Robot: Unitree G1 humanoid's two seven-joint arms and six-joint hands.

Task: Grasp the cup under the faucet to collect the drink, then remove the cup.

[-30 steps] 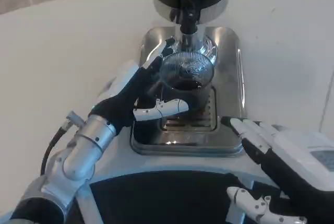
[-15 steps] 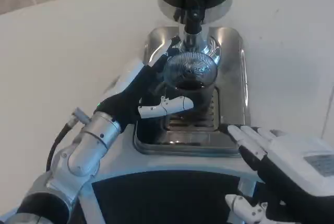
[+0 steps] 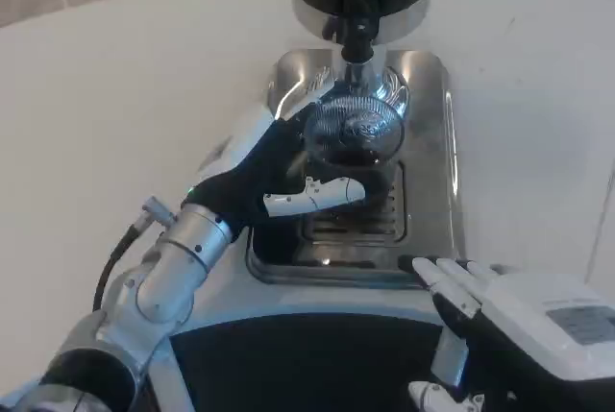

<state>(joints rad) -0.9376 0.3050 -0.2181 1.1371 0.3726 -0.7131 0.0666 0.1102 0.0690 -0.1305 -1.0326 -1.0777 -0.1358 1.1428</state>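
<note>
Since the earlier frames, the right hand has drawn back toward the near edge of the drip tray, and the whole picture has shifted slightly. Left hand is closing around the cup, thumb across the near wall and fingers around the far left side. Cup position: on the drip tray, directly beneath the faucet. Cup material is clear ribbed glass, round, with dark liquid inside. Drip tray is polished metal, rectangular with rounded corners and a raised rim, with a slotted grille just nearer than the cup. To the right of the cup the tray surface is bare up to the rim. Right hand rests just beyond the tray's near right corner, fingers extended and spread, holding nothing. White bench extends wide to the left of the tray.
</note>
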